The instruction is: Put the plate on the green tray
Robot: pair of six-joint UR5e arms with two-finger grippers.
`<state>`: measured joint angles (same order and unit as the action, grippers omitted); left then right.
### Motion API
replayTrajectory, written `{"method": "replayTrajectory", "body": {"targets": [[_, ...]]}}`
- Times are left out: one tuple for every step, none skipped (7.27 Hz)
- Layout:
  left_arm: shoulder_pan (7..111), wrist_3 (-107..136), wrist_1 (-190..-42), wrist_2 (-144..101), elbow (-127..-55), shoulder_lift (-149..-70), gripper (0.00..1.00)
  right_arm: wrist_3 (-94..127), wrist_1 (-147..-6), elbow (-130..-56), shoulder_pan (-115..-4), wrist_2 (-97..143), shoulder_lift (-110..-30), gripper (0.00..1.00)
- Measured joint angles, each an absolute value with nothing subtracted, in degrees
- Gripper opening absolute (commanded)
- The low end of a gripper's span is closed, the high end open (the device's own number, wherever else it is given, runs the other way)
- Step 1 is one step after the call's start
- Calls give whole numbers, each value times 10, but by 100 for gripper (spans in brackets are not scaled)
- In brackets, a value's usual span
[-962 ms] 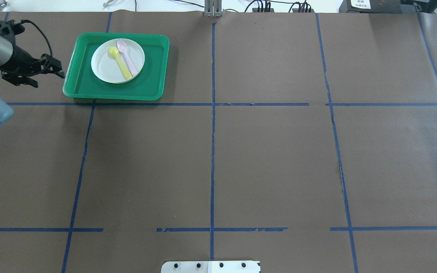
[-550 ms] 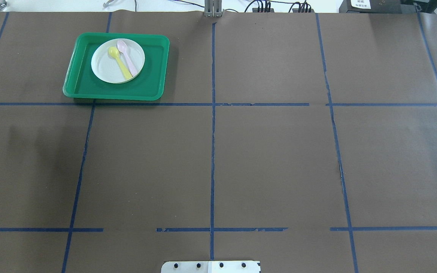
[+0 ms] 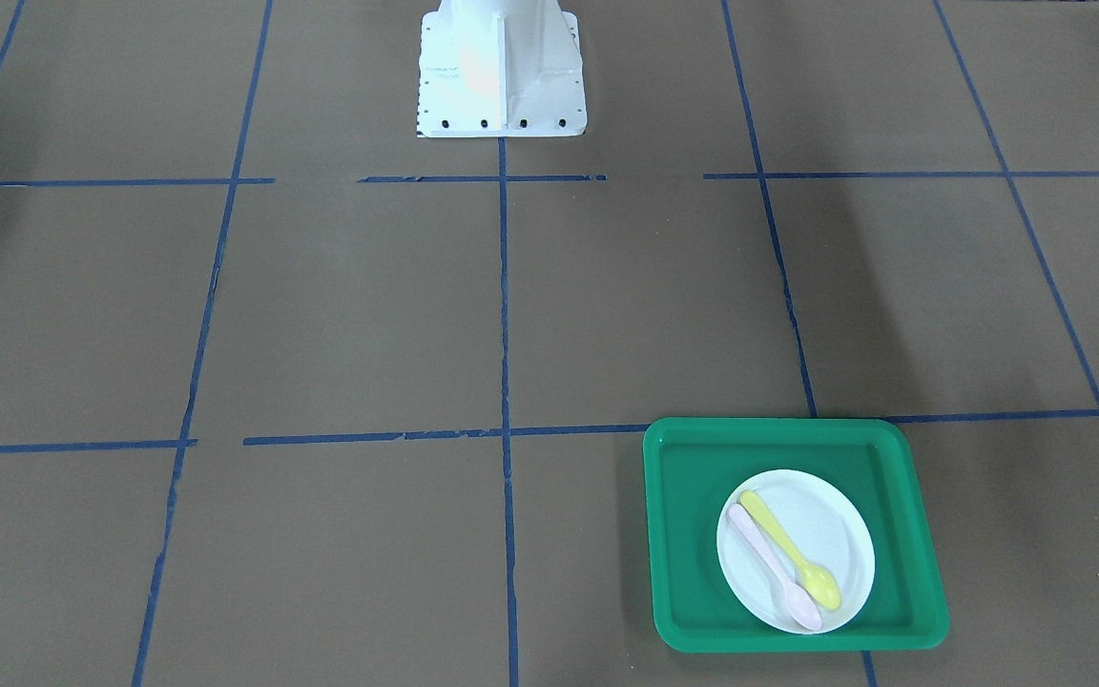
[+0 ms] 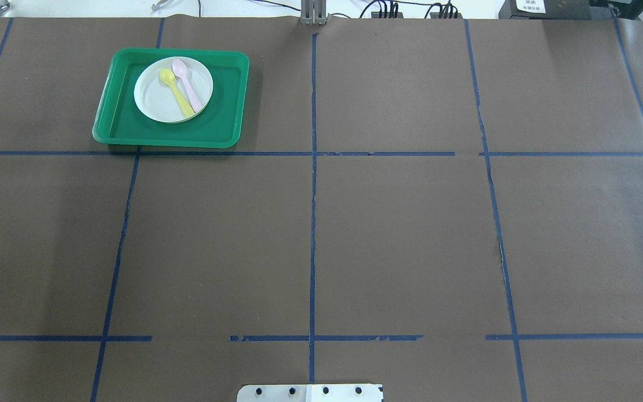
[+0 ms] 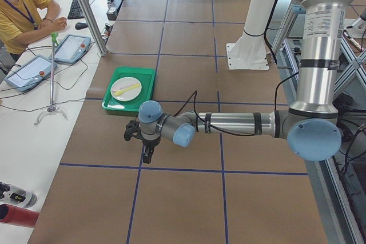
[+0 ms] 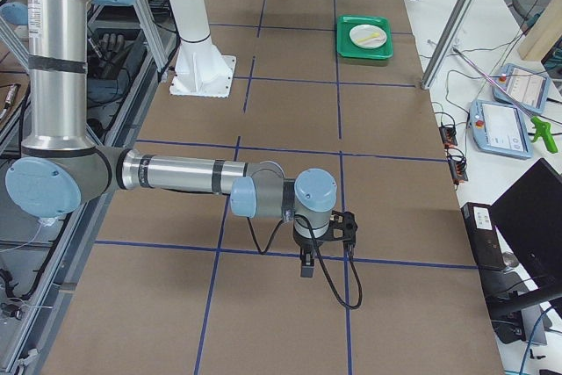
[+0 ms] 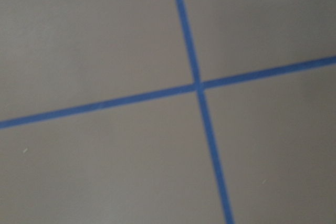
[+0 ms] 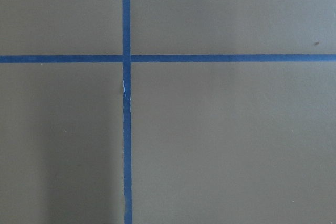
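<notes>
The small white plate lies inside the green tray at the table's far left, with a yellow spoon and a pink spoon on it. In the front-facing view the plate sits about in the middle of the tray. My left gripper shows only in the exterior left view, hanging over bare table well short of the tray; I cannot tell whether it is open or shut. My right gripper shows only in the exterior right view, far from the tray; its state is unclear too.
The table is covered in brown paper with a grid of blue tape. The white robot base stands at the middle of the robot's side. Both wrist views show only paper and tape lines. An operator sits beyond the tray's end.
My left arm, which was beside the tray's left edge, has pulled back leftward out of the overhead view. The plate, spoons and tray have not moved.
</notes>
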<state>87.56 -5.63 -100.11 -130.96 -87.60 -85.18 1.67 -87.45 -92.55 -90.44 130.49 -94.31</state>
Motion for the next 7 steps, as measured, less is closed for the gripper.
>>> {"method": "replayTrajectory", "body": {"targets": [[883, -61, -992, -1318, -877, -832, 100, 17, -875, -925, -904, 1305, -943, 100], [886, -52, -990, -1322, -875, -818, 100, 17, -874, -925, -904, 1305, -943, 100], [887, -37, -994, -1323, -873, -810, 100, 17, -875, -925, -904, 1304, -943, 100], [887, -24, -1000, -1326, -873, -806, 100, 17, -875, -925, -904, 1304, -943, 100], [888, -18, -1002, -1331, -873, -804, 100, 17, -875, -925, -904, 1305, -943, 100], [888, -16, -1003, -1334, -876, -805, 100, 17, -875, -925, -904, 1305, -943, 100], [888, -15, -1005, -1336, -882, -810, 100, 17, -875, -925, -904, 1305, -943, 100]]}}
